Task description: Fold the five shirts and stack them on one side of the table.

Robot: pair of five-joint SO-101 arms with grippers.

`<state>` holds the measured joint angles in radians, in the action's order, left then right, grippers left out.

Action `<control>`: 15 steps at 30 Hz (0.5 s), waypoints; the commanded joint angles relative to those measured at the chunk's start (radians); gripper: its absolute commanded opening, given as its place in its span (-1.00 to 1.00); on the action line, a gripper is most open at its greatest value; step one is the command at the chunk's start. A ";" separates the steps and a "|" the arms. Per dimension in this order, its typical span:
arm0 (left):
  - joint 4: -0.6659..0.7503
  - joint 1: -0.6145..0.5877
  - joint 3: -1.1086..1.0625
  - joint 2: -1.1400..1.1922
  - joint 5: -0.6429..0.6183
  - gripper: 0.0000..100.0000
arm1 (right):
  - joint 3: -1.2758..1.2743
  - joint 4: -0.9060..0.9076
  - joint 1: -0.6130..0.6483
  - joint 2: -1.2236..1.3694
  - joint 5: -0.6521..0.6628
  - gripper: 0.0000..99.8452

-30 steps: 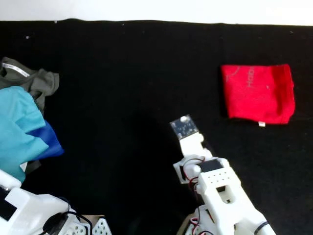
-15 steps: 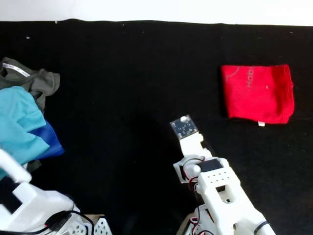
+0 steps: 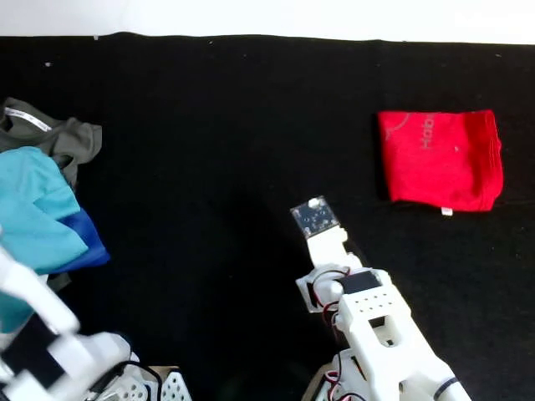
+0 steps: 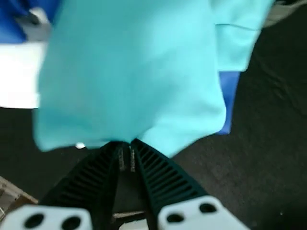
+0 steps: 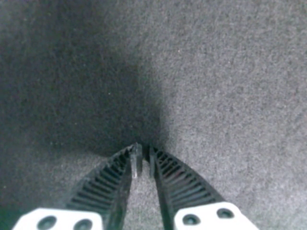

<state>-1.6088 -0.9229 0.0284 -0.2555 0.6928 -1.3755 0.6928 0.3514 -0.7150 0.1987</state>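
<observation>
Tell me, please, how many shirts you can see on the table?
4: a folded red shirt on the right; a grey shirt, a turquoise shirt and a blue shirt piled at the left edge. A fifth may be hidden underneath.

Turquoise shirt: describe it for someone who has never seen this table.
On the black table, look at the crumpled pile at the left edge of the high view. The turquoise shirt is on top, being lifted by my left gripper, between a grey shirt farther back and a blue shirt peeking out beneath; it is the brightest and largest piece there.
</observation>
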 commanded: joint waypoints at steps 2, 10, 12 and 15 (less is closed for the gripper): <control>-0.092 0.157 0.117 -0.239 0.009 -0.98 | -0.004 -0.031 0.013 -0.005 -0.002 -0.90; 0.054 0.630 0.159 -0.469 -0.169 -0.98 | -0.004 -0.033 0.013 -0.005 -0.006 -0.90; 0.124 0.677 0.159 -0.487 -0.224 -0.98 | -0.005 -0.050 0.013 -0.005 -0.008 -0.90; 0.221 0.708 0.160 -0.501 -0.318 -0.98 | -0.005 -0.058 0.013 -0.004 -0.008 -0.90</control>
<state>-1.4845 -0.2585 0.1557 -0.7311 0.4519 -1.3771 0.6743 0.3514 -0.7150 0.1987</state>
